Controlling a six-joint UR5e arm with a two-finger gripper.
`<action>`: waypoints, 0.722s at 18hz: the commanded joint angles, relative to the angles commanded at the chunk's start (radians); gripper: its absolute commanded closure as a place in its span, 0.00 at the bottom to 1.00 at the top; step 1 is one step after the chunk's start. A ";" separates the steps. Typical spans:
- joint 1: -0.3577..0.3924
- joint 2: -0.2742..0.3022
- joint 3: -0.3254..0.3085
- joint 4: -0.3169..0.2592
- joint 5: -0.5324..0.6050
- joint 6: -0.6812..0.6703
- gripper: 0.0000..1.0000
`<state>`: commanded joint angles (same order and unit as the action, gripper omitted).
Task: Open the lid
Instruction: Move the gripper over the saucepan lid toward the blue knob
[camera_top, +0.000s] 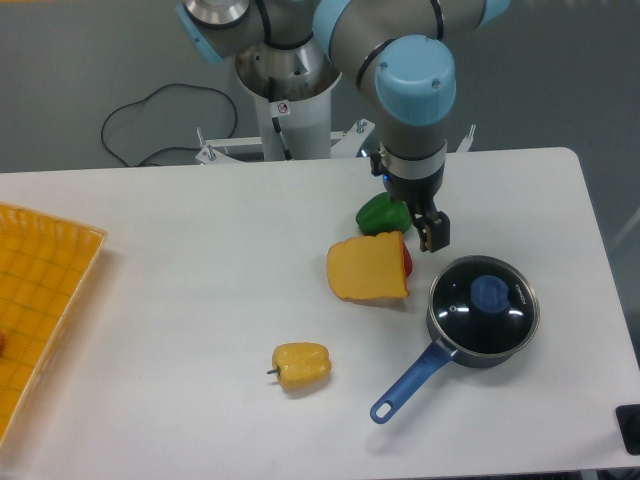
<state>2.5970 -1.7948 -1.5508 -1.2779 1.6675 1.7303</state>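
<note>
The lid (484, 303), a clear glass disc with a metal rim and a round blue knob (489, 292), rests flat on the dark blue saucepan (455, 345) at the right of the table. The pan's long blue handle points toward the front left. My gripper (428, 229) hangs above and to the left of the pan, just behind its rim, apart from the lid. Its dark fingers (438, 232) point down with nothing seen between them; how far apart they stand is unclear from this angle.
A yellow cheese-like wedge (369, 270) with a red piece (405, 262) behind it lies left of the pan. A green pepper (383, 213) sits by the gripper. A yellow pepper (301, 366) lies nearer the front. An orange tray (45, 300) sits at the left edge.
</note>
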 joint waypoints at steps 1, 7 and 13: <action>0.000 0.000 -0.003 0.003 0.000 0.015 0.00; 0.014 -0.026 -0.058 0.056 -0.005 0.017 0.00; 0.040 -0.021 -0.115 0.152 -0.015 -0.001 0.00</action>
<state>2.6369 -1.8162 -1.6659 -1.1259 1.6521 1.7288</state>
